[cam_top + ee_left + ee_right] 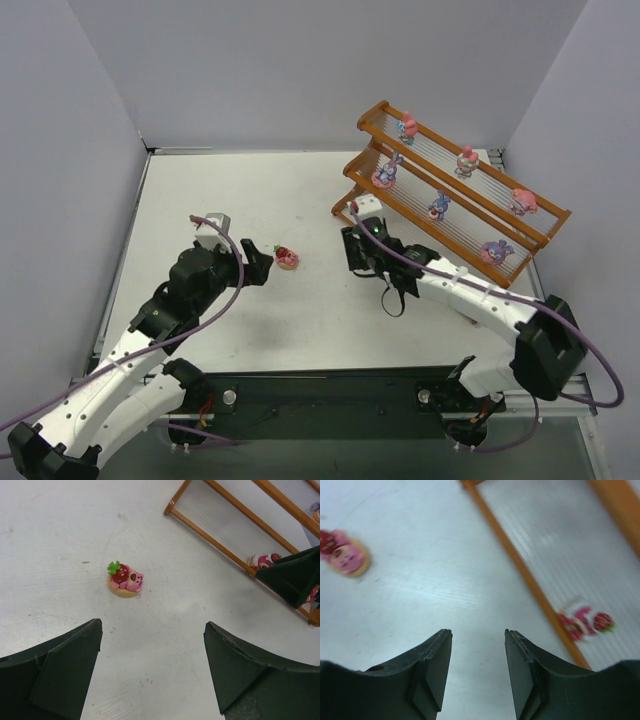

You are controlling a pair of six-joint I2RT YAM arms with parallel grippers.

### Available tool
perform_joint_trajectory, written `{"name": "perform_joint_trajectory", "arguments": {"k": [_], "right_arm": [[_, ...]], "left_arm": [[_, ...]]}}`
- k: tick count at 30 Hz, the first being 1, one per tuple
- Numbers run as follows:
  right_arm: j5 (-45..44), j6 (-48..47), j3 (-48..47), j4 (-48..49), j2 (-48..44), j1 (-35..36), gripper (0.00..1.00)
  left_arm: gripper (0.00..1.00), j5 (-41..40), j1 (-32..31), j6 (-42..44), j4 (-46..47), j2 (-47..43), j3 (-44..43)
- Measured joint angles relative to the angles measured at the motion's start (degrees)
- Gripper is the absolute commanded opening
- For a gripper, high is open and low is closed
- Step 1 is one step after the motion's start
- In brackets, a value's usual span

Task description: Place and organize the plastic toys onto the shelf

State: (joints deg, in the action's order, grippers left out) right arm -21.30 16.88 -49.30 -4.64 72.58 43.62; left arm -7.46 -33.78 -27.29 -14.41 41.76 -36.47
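Observation:
One plastic toy (287, 257), a pink bear with a red strawberry on a tan base, lies on the table (250, 190); it also shows in the left wrist view (125, 579) and, blurred, in the right wrist view (347, 555). My left gripper (262, 264) (152, 625) is wide open just left of it, with nothing between its jaws. The shelf (455, 185) stands at the back right with several toys on its tiers. A pink-red toy (585, 622) (265, 561) lies on the lowest tier. Close to that tier's left end, my right gripper (352, 243) (477, 632) is open and holds nothing.
Grey walls close off the table on the left, back and right. The shelf's left end post (338, 210) stands close to the right gripper. The black fingers of the right gripper (295, 575) show at the right edge of the left wrist view.

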Motion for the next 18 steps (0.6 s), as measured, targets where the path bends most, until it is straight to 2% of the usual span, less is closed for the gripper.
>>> {"name": "perform_joint_trajectory", "arguments": {"k": [8, 12, 18], "right_arm": [[21.66, -10.01, -19.04, 5.97, 24.81, 2.16, 0.44], [26.97, -11.91, -25.07, 8.5, 33.27, 3.06, 0.46], [30.62, -12.24, -29.75, 9.57, 40.54, 4.48, 0.5]], "left_arm": [[0.93, -6.14, 1.33, -0.79, -5.79, -3.02, -5.92], [0.93, -7.58, 1.64, -0.96, -8.52, -3.23, -8.17], [0.93, -8.41, 1.7, -1.22, -10.82, -3.3, -8.81]]}}
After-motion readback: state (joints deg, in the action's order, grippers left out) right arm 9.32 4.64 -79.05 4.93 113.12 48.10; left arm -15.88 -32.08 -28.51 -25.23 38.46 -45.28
